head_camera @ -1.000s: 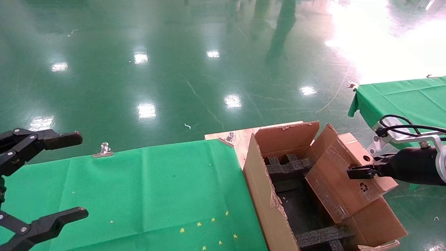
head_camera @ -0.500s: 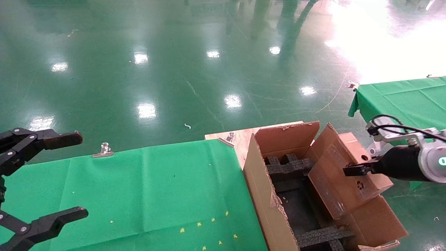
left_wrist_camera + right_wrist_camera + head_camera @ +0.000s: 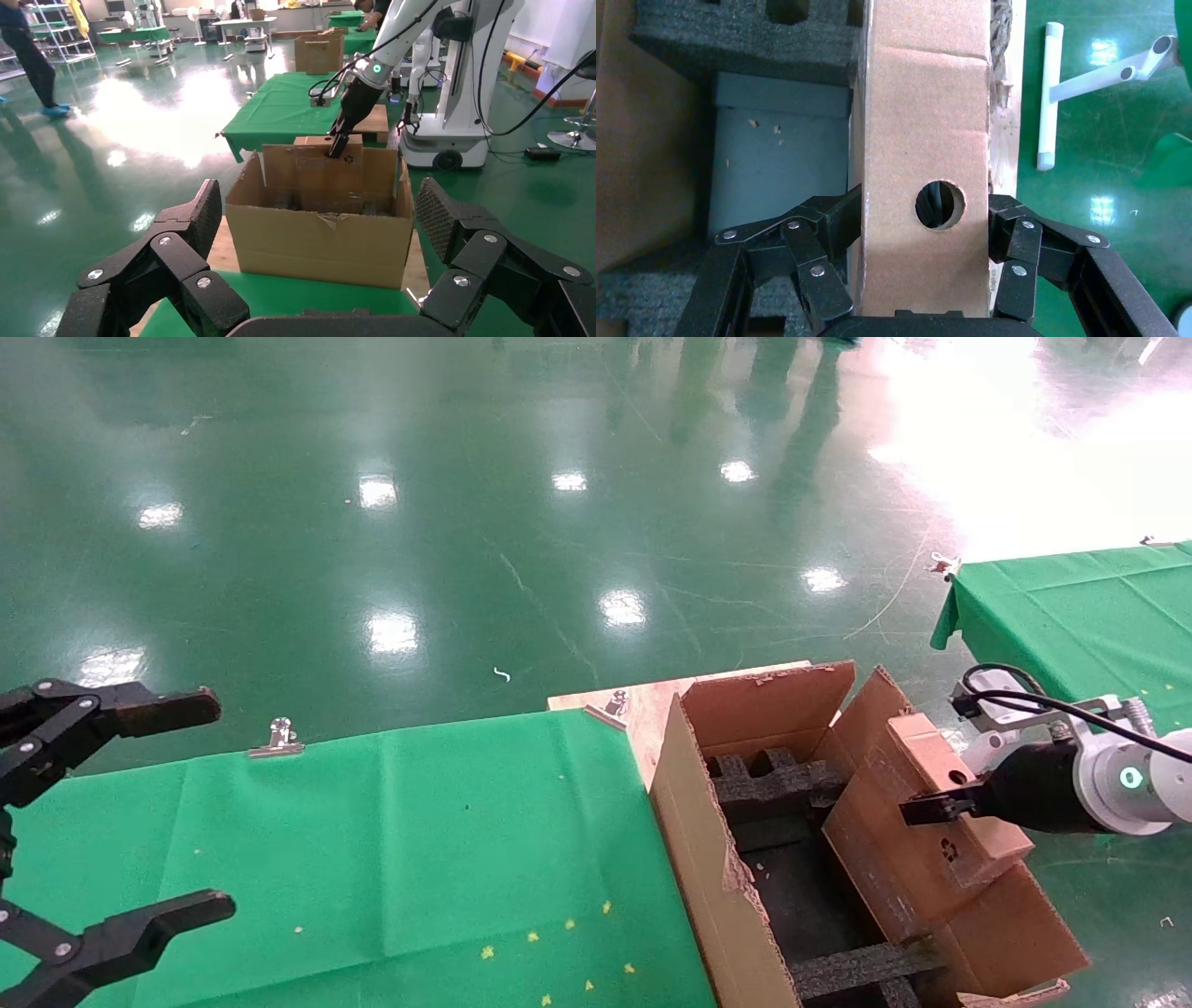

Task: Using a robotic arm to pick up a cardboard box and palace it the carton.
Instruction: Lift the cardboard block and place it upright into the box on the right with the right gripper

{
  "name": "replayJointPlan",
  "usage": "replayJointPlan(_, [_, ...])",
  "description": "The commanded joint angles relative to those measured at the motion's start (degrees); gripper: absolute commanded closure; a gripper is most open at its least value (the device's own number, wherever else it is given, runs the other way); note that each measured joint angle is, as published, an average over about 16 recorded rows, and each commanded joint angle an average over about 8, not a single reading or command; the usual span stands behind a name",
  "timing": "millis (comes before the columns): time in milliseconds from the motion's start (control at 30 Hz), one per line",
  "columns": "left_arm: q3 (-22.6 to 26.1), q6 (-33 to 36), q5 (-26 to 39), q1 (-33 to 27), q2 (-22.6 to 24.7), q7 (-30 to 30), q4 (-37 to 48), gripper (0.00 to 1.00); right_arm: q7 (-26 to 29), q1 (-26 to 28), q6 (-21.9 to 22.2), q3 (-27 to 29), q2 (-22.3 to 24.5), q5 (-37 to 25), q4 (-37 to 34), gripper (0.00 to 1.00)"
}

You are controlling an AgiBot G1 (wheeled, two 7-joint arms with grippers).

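Right gripper is clamped on the box, one set of fingers pressed against each broad face, with the narrow edge and its round hole facing the wrist camera between them. The box stands on edge, tilted, its lower part down inside the carton and its top edge poking above the rim. From the head view the gripper reaches in from the carton's right side, the white arm with its teal ring trailing off to the right behind it. A small dark printed mark on the box face sits just below the fingertip.

Inside the carton, black foam lies off to the left of the held box at the far end, and another foam strip runs across the near end, nearer the robot than the gripper. In the right wrist view you can see a grey panel down in the bottom beside the box, with a few crumbs on it. The carton's right flap hangs outward below the gripper.

Left gripper is parked well off to the left, over the green cloth, fingers spread wide with nothing between them. Its wrist view looks across at the carton with the other gripper on the box.
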Motion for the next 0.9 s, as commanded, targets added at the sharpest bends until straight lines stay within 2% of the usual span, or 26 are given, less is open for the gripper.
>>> replayJointPlan(33, [0.0,0.0,0.0,0.0,0.0,0.0,0.0,0.00,1.0,-0.4,0.5,-0.1,-0.4,-0.6,0.0,1.00])
replayJointPlan(533, [0.0,0.0,0.0,0.0,0.0,0.0,0.0,0.00,8.7,-3.1,5.1,-1.0,-2.1,-9.1,-0.2,1.00])
replayJointPlan(900, [0.0,0.0,0.0,0.0,0.0,0.0,0.0,0.00,17.0,-7.7,7.7,-2.0,-4.2,-16.2,-0.2,1.00])
